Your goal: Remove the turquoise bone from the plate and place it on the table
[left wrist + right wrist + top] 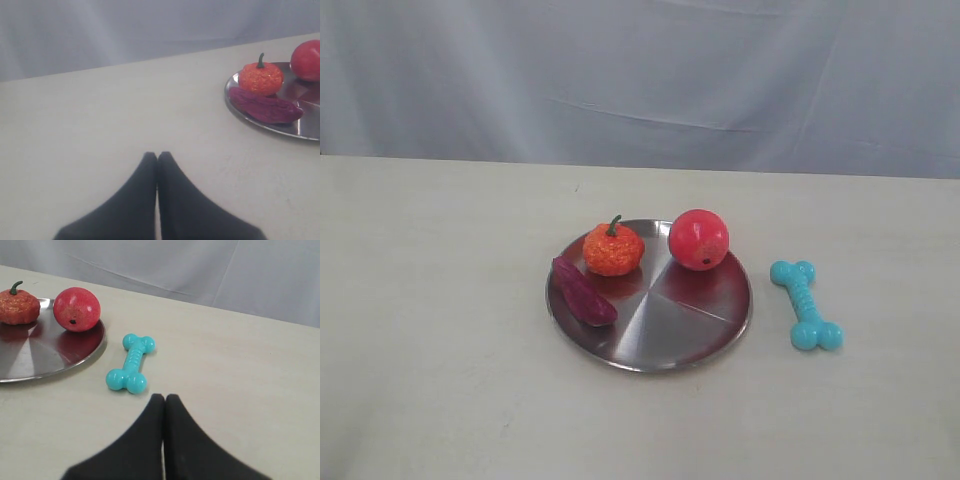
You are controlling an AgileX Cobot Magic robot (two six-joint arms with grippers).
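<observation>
The turquoise bone (806,304) lies flat on the beige table (440,300), just right of the silver plate (660,340) and apart from its rim. The right wrist view shows the same bone (130,370) beside the plate (30,372). My right gripper (164,397) is shut and empty, a short way back from the bone. My left gripper (157,154) is also shut with nothing in it, over bare table well away from the plate (260,125). Neither gripper shows in the exterior view.
On the plate sit an orange toy pumpkin (613,249), a red apple-like ball (699,240) and a purple sweet potato (583,293). A grey-white cloth backdrop (640,70) closes off the far edge of the table.
</observation>
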